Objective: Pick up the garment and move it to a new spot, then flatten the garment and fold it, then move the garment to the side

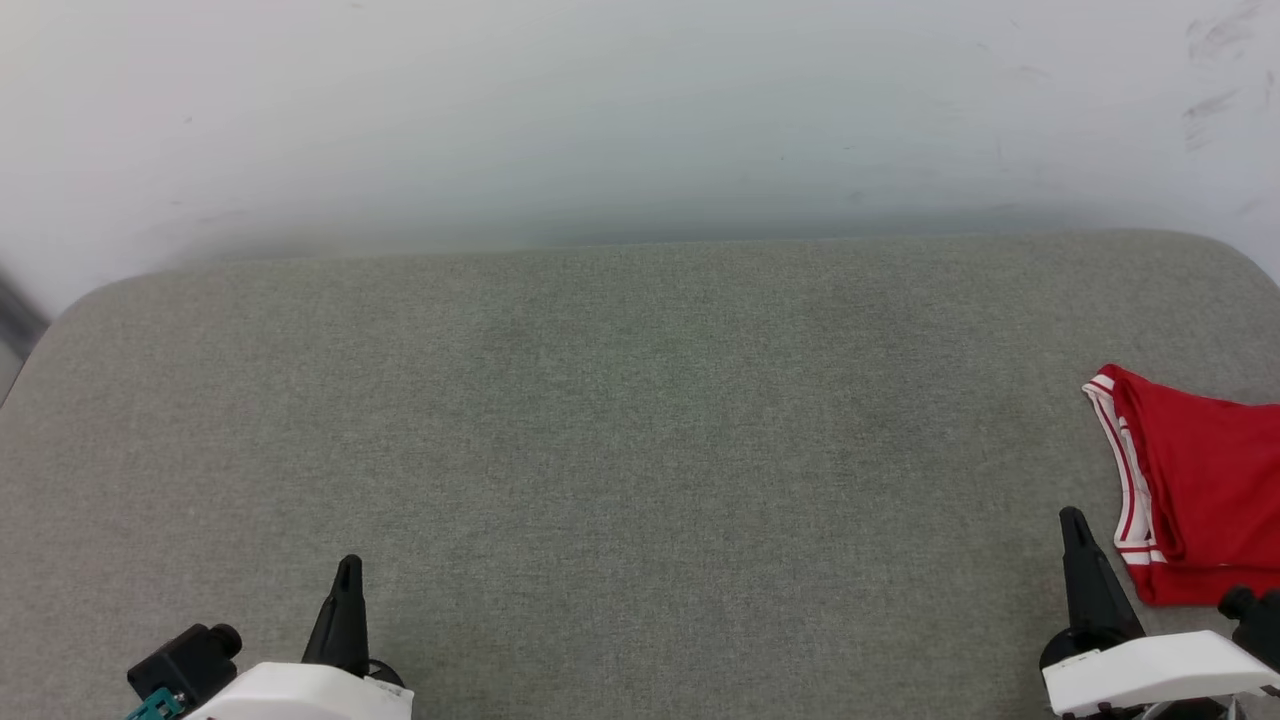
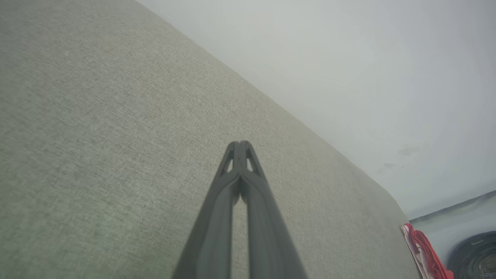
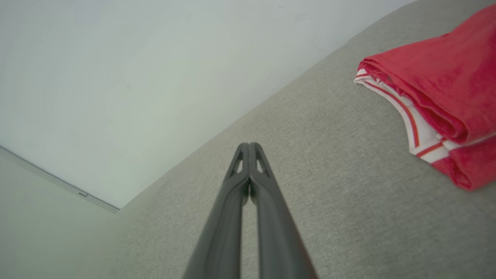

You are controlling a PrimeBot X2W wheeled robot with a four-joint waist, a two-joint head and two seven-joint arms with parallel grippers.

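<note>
Head view: a grey fabric-covered table (image 1: 640,420) with rounded far corners spreads across the picture, and a pale wall (image 1: 640,120) rises behind it. The garment (image 1: 1210,480), a bright red shirt with white-and-red striped trim, lies folded on the table at the far right edge of the picture, its trimmed edge turned toward the middle of the table and part of it cut off by the frame.

The right gripper (image 1: 1072,520) stands at the lower right, just beside the garment's near left corner but apart from it, its dark fingers pressed together and holding nothing. The left gripper (image 1: 348,568) stands at the lower left over bare fabric, well apart from the garment, its fingers likewise together and empty.

In the right wrist view the fingers meet at their tips above the grey fabric, and the folded garment lies to the upper right, red layers stacked over the striped white trim. In the left wrist view the garment shows as a small red bundle at the table's far corner, beside a dark round object (image 2: 474,255) too blurred to identify.
</note>
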